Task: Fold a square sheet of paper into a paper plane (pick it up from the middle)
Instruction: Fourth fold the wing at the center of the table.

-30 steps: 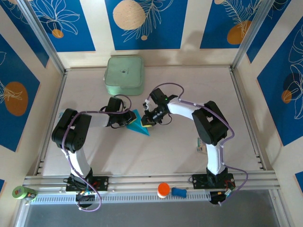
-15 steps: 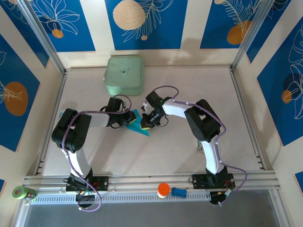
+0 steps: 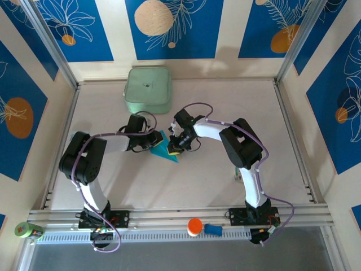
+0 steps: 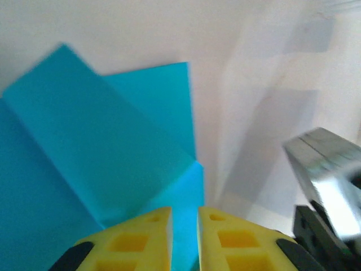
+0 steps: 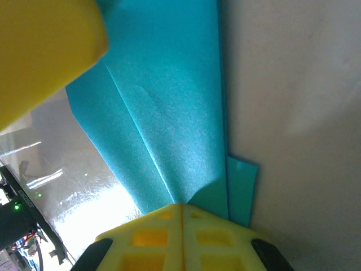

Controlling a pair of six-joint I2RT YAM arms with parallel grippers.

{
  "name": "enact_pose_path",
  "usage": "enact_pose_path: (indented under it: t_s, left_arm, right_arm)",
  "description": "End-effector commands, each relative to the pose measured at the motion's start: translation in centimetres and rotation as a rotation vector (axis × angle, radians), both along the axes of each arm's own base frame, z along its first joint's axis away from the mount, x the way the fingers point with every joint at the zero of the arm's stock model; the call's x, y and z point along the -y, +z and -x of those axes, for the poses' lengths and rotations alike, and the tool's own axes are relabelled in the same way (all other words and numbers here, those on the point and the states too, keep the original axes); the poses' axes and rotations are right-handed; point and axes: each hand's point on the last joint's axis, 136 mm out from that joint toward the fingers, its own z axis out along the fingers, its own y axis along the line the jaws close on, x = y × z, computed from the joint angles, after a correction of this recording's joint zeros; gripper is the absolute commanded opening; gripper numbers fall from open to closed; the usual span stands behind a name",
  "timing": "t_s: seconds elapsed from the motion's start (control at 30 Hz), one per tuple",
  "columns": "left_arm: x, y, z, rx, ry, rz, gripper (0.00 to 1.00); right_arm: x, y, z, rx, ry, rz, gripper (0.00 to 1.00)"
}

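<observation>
The paper plane (image 3: 165, 149) is thin, matte cyan-blue paper folded into a flat, pointed wedge. It lies on the pale, smooth table (image 3: 214, 169) on the arm-base side of the pale green box (image 3: 148, 89), well apart from it and a little to its right. The box is a rounded square with a soft sheen.

In the left wrist view the paper shows as stacked layers with sharp straight edges and one overlapping flap set at an angle. In the right wrist view a crisp crease runs down a faintly grainy surface, with a narrow strip of a lower layer sticking out beside it.

The left gripper (image 3: 153, 142) is at the plane's left edge. Its blocky yellow fingers (image 4: 141, 237) are nearly together with a thin slit between them. Cyan paper shows through the slit, but I cannot tell whether they grip it.

The right gripper (image 3: 175, 148) is at the opposite edge. Its yellow fingers (image 5: 152, 237) are pressed tight, and the crease runs straight into their seam, so they pinch the plane there.
</observation>
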Motion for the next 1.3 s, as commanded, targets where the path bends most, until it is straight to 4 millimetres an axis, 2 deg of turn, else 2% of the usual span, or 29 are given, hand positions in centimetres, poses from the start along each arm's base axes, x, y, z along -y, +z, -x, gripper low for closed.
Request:
enact_pose_path:
  t_s: [0.0, 0.3, 0.43, 0.73, 1.0, 1.27]
  left_arm:
    - [1.4, 1.5, 1.7, 0.048, -0.094, 0.014, 0.19]
    - [2.1, -0.9, 3.7, -0.014, -0.148, -0.045, 0.16]
    - [2.1, -1.7, 3.8, -0.033, -0.146, -0.055, 0.16]
    - [0.7, -3.7, 3.6, -0.075, -0.099, -0.143, 0.15]
    - [-2.2, -5.0, 2.7, -0.139, -0.011, -0.234, 0.13]
    - [-5.3, -4.4, -0.2, -0.13, 0.025, -0.275, 0.14]
  right_arm:
    - [2.9, -3.7, 1.6, -0.102, -0.028, 0.157, 0.06]
    - [3.4, -4.2, 1.9, -0.116, -0.031, 0.183, 0.06]
    - [3.5, -4.4, 2.0, -0.12, -0.03, 0.188, 0.05]
    - [3.8, -4.8, 2.5, -0.125, -0.022, 0.208, 0.04]
    - [5.5, -5.9, 3.3, -0.122, 0.0, 0.296, 0.04]
    - [6.7, -7.0, 4.7, -0.153, 0.008, 0.334, 0.04]
